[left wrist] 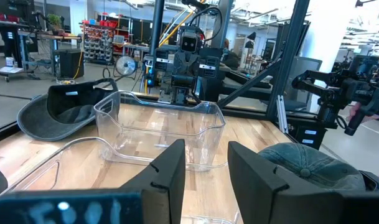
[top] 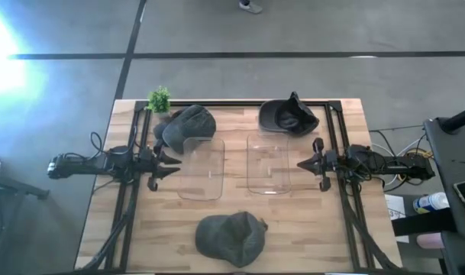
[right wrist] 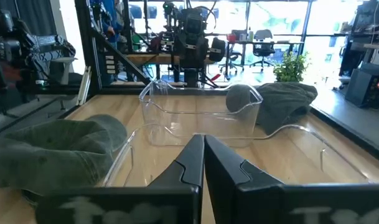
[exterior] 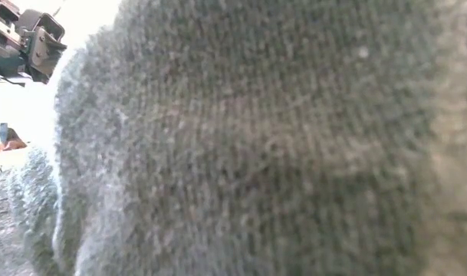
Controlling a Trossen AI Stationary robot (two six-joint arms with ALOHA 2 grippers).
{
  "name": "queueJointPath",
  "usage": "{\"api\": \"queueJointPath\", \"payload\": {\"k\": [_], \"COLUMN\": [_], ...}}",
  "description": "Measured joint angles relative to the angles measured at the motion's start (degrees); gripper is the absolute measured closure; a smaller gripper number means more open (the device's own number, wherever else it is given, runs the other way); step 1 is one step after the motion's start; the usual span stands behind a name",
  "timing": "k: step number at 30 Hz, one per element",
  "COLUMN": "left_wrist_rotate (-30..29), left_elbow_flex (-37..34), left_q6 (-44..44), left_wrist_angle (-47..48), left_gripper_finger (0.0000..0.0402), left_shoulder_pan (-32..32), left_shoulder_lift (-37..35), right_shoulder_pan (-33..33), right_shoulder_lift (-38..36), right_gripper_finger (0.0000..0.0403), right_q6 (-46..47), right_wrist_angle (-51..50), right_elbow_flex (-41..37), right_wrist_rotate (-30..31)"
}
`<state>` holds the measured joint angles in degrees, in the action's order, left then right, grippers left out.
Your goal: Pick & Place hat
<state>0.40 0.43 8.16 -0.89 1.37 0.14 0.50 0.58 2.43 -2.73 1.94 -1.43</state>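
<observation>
Table [top: 316, 237]: pale wood planks with a dark metal frame along its edges; it carries three hats, two clear bins and a small plant.
Left bin [top: 200, 168]: clear moulded plastic with rounded corners, lying at the middle of the table just in front of the left gripper.
Right bin [top: 269, 163]: the same clear plastic and rounded shape, just beside the left bin and in front of the right gripper.
Near hat [top: 230, 237]: grey-green knitted cloth, soft and slumped, at the middle of the table's near edge; its coarse weave fills the low view.
Far-left hat [top: 189, 126]: grey cloth cap, rounded and crumpled, near the far left corner, touching the far end of the left bin.
Far-right hat [top: 287, 117]: dark cap lying crown down with its hollow showing, near the far edge and just beyond the right bin.
Plant [top: 159, 99]: small, green and leafy, at the far left corner beside the grey cap.
Left gripper [top: 171, 163]: at the left edge, its arm stretched level and pointing toward the table's middle; dark flat fingers [left wrist: 167, 171] spread apart, holding nothing.
Right gripper [top: 302, 163]: at the right edge, its arm level and pointing inward toward the left one; fingers [right wrist: 190, 163] pressed together, holding nothing.
</observation>
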Motion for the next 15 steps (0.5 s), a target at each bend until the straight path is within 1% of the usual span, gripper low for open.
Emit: {"api": "queueJointPath", "payload": {"k": [2,5,7,12,15], "left_wrist_rotate": [0.0,0.0,0.0,-0.1,-1.1], "left_elbow_flex": [0.0,0.0,0.0,0.0,0.0], "left_q6": [0.0,0.0,0.0,-0.4,-0.2], "left_wrist_angle": [0.0,0.0,0.0,-0.8,-8.0], "left_gripper_finger": [0.0287,0.0287,0.0287,0.0287,0.0287], "left_shoulder_pan": [0.0,0.0,0.0,0.0,0.0], "left_shoulder_lift": [0.0,0.0,0.0,0.0,0.0], "right_shoulder_pan": [0.0,0.0,0.0,0.0,0.0], "right_shoulder_lift": [0.0,0.0,0.0,0.0,0.0], "right_gripper_finger": [0.0394,0.0394,0.0394,0.0394,0.0394], "right_q6": [4.8,14.3,17.7,18.0,17.5], "right_wrist_angle": [0.5,3.4,6.6,18.9,24.8], "right_elbow_flex": [0.0,0.0,0.0,0.0,0.0], "right_wrist_rotate": [0.0,0.1,0.1,0.1,0.1]}}
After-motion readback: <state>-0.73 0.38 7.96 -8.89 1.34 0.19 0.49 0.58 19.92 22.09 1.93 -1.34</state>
